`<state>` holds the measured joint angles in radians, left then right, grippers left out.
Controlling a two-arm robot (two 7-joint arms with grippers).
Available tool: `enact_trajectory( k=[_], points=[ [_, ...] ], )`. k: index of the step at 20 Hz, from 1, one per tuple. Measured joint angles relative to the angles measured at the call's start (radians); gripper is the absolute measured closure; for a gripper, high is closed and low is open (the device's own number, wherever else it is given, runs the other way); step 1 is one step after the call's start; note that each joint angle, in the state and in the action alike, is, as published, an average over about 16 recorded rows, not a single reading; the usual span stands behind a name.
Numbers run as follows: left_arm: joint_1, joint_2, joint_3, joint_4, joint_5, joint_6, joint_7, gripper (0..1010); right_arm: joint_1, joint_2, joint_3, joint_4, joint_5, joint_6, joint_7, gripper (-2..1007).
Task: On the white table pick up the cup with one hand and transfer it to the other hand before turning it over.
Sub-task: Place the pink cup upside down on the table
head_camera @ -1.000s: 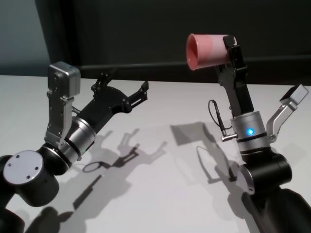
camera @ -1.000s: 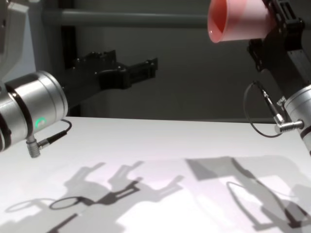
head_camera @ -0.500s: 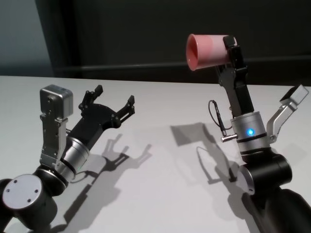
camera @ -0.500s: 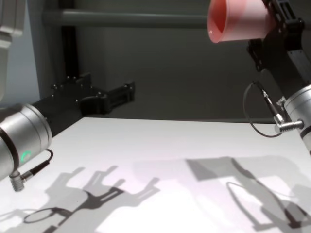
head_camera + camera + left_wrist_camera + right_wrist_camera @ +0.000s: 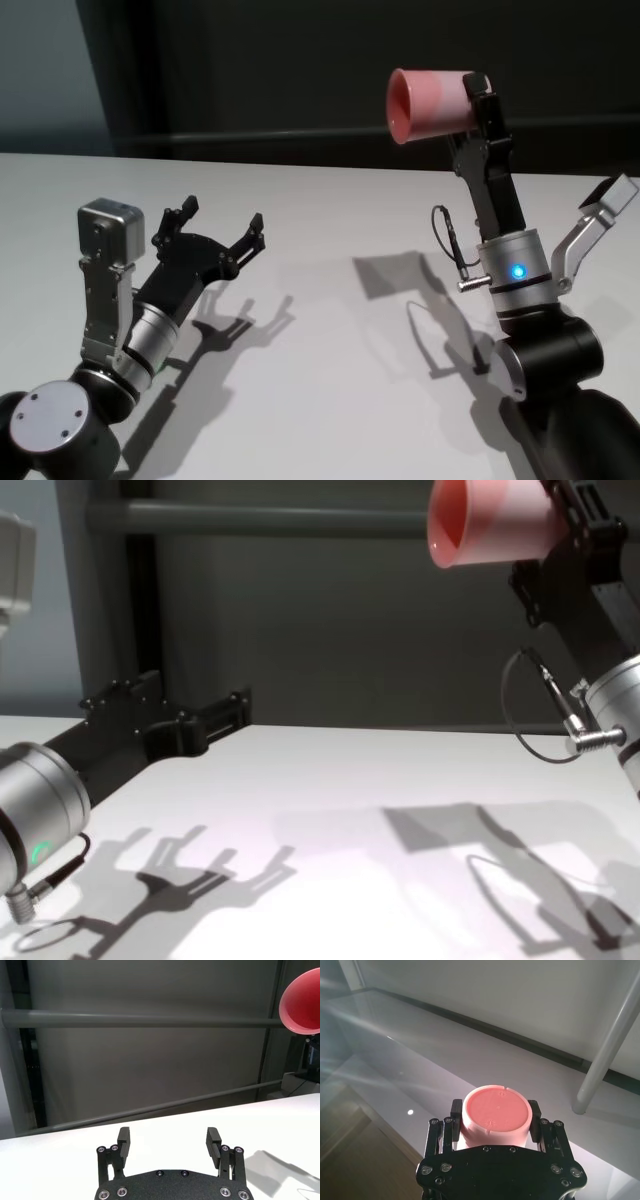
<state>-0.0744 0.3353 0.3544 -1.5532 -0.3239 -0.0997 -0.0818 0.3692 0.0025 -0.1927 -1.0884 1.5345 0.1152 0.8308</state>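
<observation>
The right hand (image 5: 470, 95) grips a pink cup (image 5: 428, 103) on its side (mouth toward the left hand (image 5: 218, 230)) high above the white tabletop (image 5: 330, 300); that hand hovers low, fingers spread, empty.

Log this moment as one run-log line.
right gripper: shut on cup, raised, cup's mouth toward left | left gripper: open, empty, low over white table
</observation>
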Motion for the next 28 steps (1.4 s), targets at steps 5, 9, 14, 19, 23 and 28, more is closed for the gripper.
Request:
enact_trajectory(
  k=[5,9,14,19,23,28],
  points=[
    [0.017,-0.016,-0.016,0.01,0.007,-0.018,0.007,10,0.0,0.0,0.0,0.0,0.0,0.0,0.0,257],
    [0.025,-0.027,-0.027,0.019,0.007,-0.033,0.005,10,0.0,0.0,0.0,0.0,0.0,0.0,0.0,257],
    [0.03,-0.035,-0.035,0.025,0.003,-0.046,-0.002,10,0.0,0.0,0.0,0.0,0.0,0.0,0.0,257],
    [0.029,-0.037,-0.038,0.03,-0.002,-0.053,-0.008,10,0.0,0.0,0.0,0.0,0.0,0.0,0.0,257],
    [0.028,-0.037,-0.037,0.03,-0.003,-0.052,-0.007,10,0.0,0.0,0.0,0.0,0.0,0.0,0.0,257],
    [0.027,-0.035,-0.035,0.028,-0.002,-0.05,-0.004,9,-0.001,0.003,0.0,-0.003,0.001,0.0,0.001,257]
  ],
)
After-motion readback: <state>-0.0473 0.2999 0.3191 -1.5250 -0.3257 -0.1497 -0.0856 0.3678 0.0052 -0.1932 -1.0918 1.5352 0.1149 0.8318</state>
